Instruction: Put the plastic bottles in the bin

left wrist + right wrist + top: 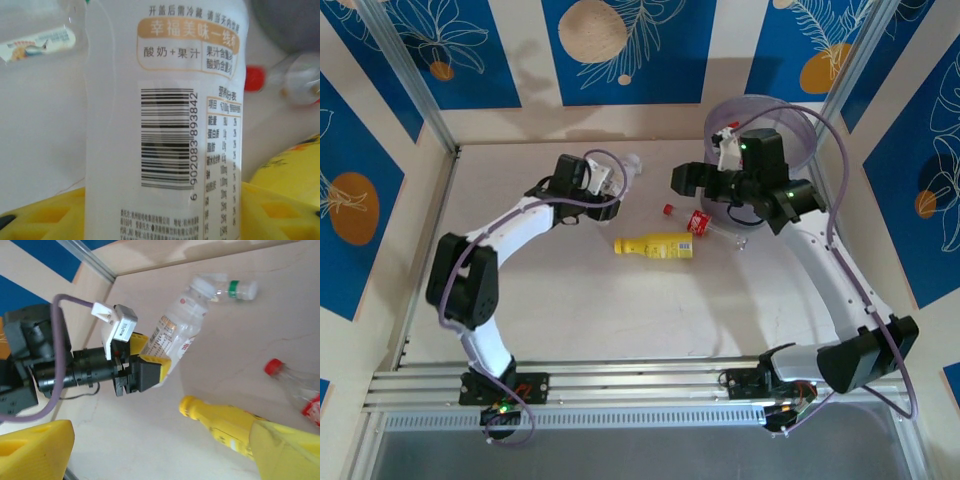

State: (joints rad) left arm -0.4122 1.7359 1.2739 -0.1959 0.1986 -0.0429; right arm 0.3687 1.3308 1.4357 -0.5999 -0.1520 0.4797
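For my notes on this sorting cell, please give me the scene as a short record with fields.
left end effector: closed on the white bottle
right end effector: open, holding nothing
lying on the table: yellow bottle, red-capped bottle, green-capped bottle
bin: far right corner, upright

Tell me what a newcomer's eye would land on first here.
First, the left gripper, closed around the base of a pale labelled bottle left of the table's middle; the bottle's barcode looms large in the left wrist view. Next come the bright yellow bottle, lying on its side mid-table, and the translucent pale-purple bin in the far right corner.
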